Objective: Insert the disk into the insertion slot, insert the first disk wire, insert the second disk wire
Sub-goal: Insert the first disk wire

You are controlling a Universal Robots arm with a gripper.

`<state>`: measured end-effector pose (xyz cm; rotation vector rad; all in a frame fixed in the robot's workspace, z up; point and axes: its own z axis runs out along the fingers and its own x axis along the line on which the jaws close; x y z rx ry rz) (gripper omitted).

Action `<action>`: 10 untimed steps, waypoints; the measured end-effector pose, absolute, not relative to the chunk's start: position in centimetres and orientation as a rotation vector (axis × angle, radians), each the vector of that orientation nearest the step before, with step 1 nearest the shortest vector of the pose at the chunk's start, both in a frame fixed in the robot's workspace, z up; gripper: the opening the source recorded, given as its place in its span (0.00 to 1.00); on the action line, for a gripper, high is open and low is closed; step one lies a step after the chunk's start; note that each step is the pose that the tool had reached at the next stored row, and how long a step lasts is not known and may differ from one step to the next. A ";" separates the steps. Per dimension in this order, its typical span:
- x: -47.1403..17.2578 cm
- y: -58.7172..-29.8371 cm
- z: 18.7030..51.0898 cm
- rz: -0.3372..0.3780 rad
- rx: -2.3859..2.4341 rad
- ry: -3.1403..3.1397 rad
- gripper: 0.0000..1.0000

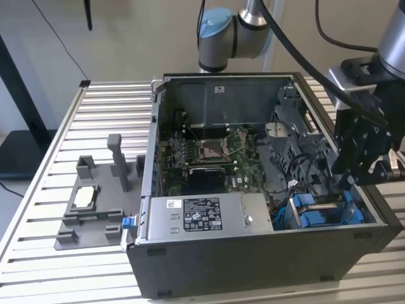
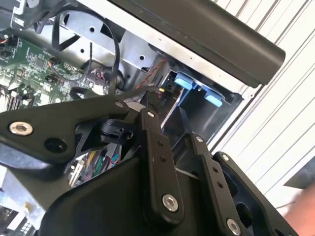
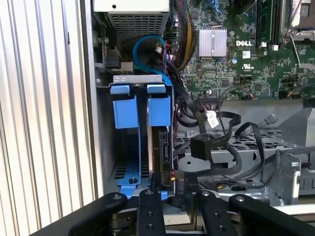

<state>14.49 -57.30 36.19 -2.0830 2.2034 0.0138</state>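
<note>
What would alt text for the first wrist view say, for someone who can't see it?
Looking into an open computer case: the disk sits edge-on in the insertion slot, a grey bay with blue guides, with the gripper close by. Loose black cables and a green circuit board lie beside it.

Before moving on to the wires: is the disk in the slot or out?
In: the first wrist view shows the disk standing on edge inside the slot, beside its blue guides. Fully seated, cannot tell.
</note>
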 end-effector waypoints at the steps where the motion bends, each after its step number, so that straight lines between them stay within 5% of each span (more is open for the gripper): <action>1: 14.5 -57.2 36.3 0.014 -2.082 2.205 0.33; 10: 13.7 -56.5 38.4 0.010 -2.074 2.208 0.33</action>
